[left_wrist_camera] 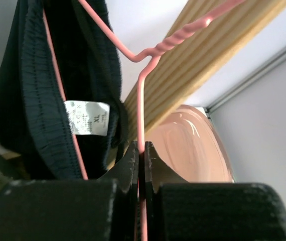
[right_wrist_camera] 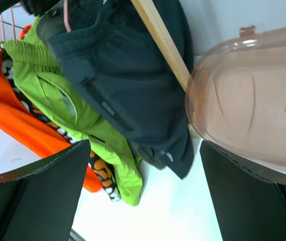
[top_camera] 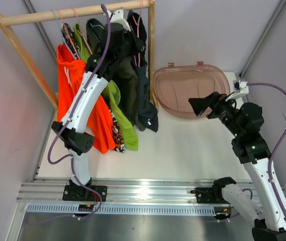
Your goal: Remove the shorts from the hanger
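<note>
White "XL" tag (left_wrist_camera: pixel 87 118) on ribbed navy-black fabric shorts (left_wrist_camera: pixel 27 85), nine o'clock of thin pink wire hanger (left_wrist_camera: pixel 140 110) pinched in left jaws; right jaws agape.

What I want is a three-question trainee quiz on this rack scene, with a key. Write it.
1. True or false: the left gripper is shut on the pink wire hanger.
2. The right gripper is: A open and empty; B shut and empty; C out of view.
3. Which shorts hang nearest the pink tub?
Key: 1 true; 2 A; 3 the navy-black shorts.
</note>
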Robot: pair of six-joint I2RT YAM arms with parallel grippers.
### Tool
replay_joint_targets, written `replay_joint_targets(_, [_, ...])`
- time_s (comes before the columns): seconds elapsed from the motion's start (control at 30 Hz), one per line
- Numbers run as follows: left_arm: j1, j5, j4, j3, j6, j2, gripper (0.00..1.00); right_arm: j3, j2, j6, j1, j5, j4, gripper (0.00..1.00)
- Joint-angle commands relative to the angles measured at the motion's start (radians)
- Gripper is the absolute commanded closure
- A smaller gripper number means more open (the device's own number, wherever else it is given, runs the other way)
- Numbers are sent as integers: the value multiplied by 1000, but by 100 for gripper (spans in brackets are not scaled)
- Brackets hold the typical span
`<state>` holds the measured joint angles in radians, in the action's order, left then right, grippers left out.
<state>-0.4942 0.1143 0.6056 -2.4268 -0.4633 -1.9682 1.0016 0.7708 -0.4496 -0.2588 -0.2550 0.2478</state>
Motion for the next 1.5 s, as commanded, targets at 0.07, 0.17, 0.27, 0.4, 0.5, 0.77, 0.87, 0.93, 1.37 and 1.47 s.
replay_joint_targets(0.07, [-7, -90, -43, -18, -41, 172, 100, 100, 73, -72, -26, -59, -139, 1])
replay_joint_targets(0.17, [-9, -107, -27, -12, -81, 206, 100, 165, 142, -54, -94, -55, -147, 1])
replay_joint_targets(0.27, [-9, -146, -41, 2, -106, 236, 100, 268, 227, -6, -189, -1, -93, 1])
replay_joint_targets(0.4, [-9, -153, -35, 14, -124, 250, 100, 354, 307, 25, -263, 34, -42, 1])
replay_joint_targets(0.5, [-10, -156, -47, 81, -139, 282, 100, 377, 334, 44, -347, 80, -18, 1])
replay_joint_targets(0.77, [-26, -123, -133, 250, -170, 351, 100, 396, 401, 72, -637, 290, -39, 1])
replay_joint_targets(0.87, [-29, -120, -130, 244, -179, 347, 100, 413, 442, 94, -729, 370, -48, 0])
replay_joint_targets(0.93, [-30, -125, -127, 241, -198, 350, 100, 420, 464, 104, -769, 425, -59, 1])
replay_joint_targets(1.37, [-50, -136, -165, 376, -258, 489, 100, 436, 616, 150, -830, 700, -125, 2])
replay_joint_targets(1.47, [-50, -136, -167, 400, -252, 522, 100, 425, 616, 161, -850, 770, -142, 9])
